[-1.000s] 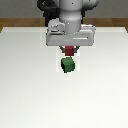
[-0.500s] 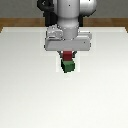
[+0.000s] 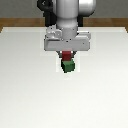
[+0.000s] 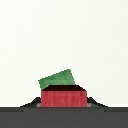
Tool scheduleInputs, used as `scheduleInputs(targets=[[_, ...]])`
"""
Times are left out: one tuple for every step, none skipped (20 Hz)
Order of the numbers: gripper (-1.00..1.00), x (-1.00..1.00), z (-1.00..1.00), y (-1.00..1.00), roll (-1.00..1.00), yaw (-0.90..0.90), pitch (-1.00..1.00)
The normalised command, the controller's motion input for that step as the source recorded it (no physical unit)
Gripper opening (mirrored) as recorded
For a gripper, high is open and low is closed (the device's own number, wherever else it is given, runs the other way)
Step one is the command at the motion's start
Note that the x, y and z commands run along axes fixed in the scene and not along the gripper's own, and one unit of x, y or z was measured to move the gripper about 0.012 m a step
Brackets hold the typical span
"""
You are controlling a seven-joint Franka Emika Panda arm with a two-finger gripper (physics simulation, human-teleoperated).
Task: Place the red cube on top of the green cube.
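Observation:
In the exterior view the green cube [image 3: 68,67] sits on the white table [image 3: 30,95]. The red cube [image 3: 66,55] is held between my gripper's [image 3: 67,55] fingers, right above the green cube and close to its top; I cannot tell whether they touch. In the wrist view the red cube [image 4: 63,96] fills the space between the dark fingers, and the green cube [image 4: 58,79] shows beyond it, turned slightly askew. My gripper [image 4: 63,98] is shut on the red cube.
The white table has a wooden floor strip [image 3: 15,22] beyond its far edge. The arm's body [image 3: 67,20] rises behind the cubes.
My gripper has carried the red cube toward the green cube and lowered it, so that the red cube now hangs directly over the green one.

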Motion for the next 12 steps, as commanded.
scheduleInputs(targets=[[1.00, 0.00, 0.00, 0.00, 0.00, 0.00, 0.00], [1.00, 0.00, 0.00, 0.00, 0.00, 0.00, 0.00], [1.00, 0.00, 0.00, 0.00, 0.00, 0.00, 0.00], [1.00, 0.00, 0.00, 0.00, 0.00, 0.00, 0.00], [1.00, 0.00, 0.00, 0.00, 0.00, 0.00, 0.00], [1.00, 0.00, 0.00, 0.00, 0.00, 0.00, 0.00], [1.00, 0.00, 0.00, 0.00, 0.00, 0.00, 0.00], [1.00, 0.00, 0.00, 0.00, 0.00, 0.00, 0.00], [1.00, 0.00, 0.00, 0.00, 0.00, 0.00, 0.00], [1.00, 0.00, 0.00, 0.00, 0.00, 0.00, 0.00], [1.00, 0.00, 0.00, 0.00, 0.00, 0.00, 0.00], [1.00, 0.00, 0.00, 0.00, 0.00, 0.00, 0.00]])
